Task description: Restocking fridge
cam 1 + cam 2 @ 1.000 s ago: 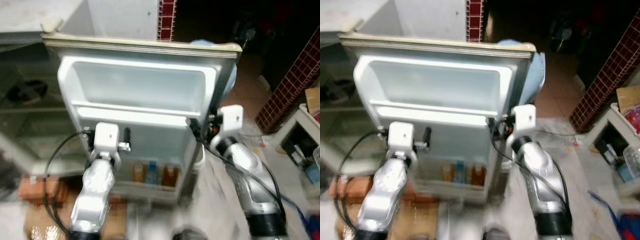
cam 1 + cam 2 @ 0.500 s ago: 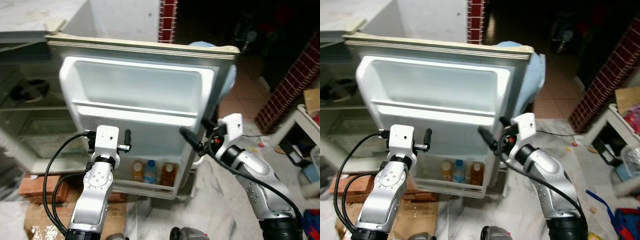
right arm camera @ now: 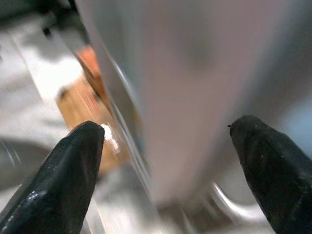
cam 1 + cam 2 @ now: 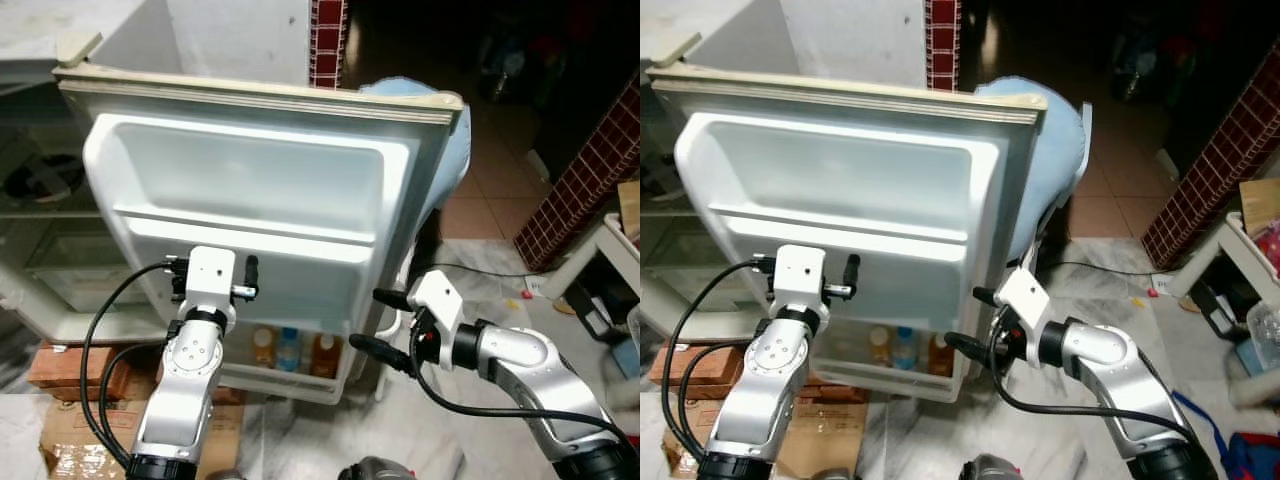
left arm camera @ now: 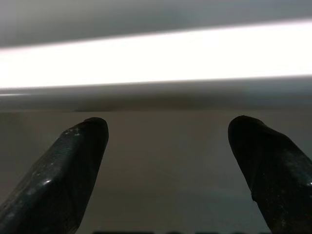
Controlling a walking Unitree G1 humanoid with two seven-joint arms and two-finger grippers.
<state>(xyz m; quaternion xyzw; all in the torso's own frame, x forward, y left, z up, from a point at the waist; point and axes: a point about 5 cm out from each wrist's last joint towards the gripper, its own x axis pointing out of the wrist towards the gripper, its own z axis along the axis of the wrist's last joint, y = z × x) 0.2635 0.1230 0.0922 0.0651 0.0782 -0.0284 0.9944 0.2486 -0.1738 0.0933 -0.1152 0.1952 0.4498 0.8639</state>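
Observation:
The fridge door (image 4: 250, 180) stands open toward me, showing its white inner liner with two moulded shelves. Three bottles (image 4: 295, 350), two orange and one with a blue cap, stand in the lowest door shelf. My left gripper (image 4: 212, 262) is open and held close to the liner below the middle shelf, with the liner filling the space ahead of the left gripper (image 5: 168, 141). My right gripper (image 4: 365, 318) is open at the door's lower free edge. In the right wrist view the door's edge (image 3: 195, 97) runs between the fingers of the right gripper (image 3: 165, 141).
The fridge body with glass shelves (image 4: 40, 200) lies to the left. Bricks (image 4: 70, 365) and a cardboard box (image 4: 70, 440) sit on the floor under it. A light blue chair stands behind the door. A red tiled wall (image 4: 590, 160) and white rack (image 4: 620, 250) are right.
My right gripper has dropped from mid-height of the door's edge to its lower part, fingers now pointing left. The door has swung a little left. The left gripper has hardly moved.

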